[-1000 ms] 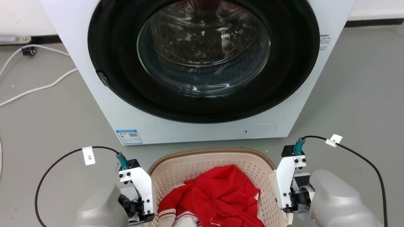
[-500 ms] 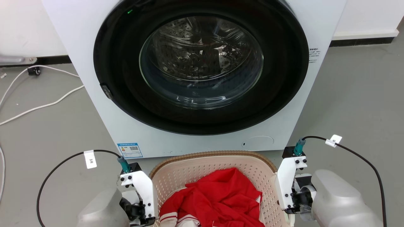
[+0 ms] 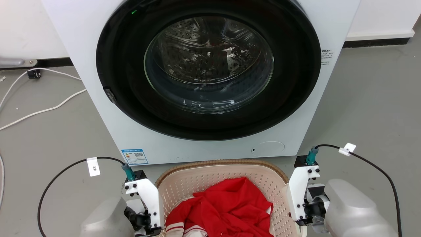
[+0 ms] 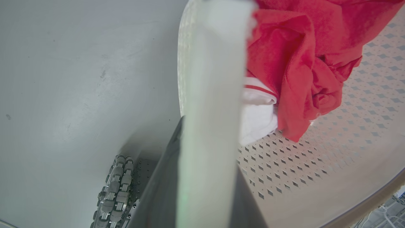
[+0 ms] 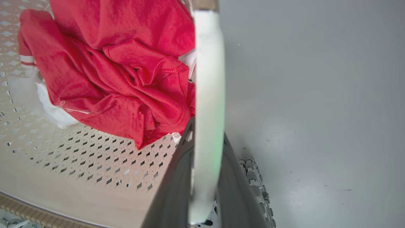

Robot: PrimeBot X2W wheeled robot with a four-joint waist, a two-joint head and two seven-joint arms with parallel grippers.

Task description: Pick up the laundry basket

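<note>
One washing machine. One laundry basket, with two white handles and one red garment inside. Two grippers: the left gripper and the right gripper. Two black cables, each carrying one white tag.

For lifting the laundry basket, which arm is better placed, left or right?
Neither alone: the left gripper clamps the left handle, the right gripper the right handle. Probably lift the laundry basket with both.
</note>
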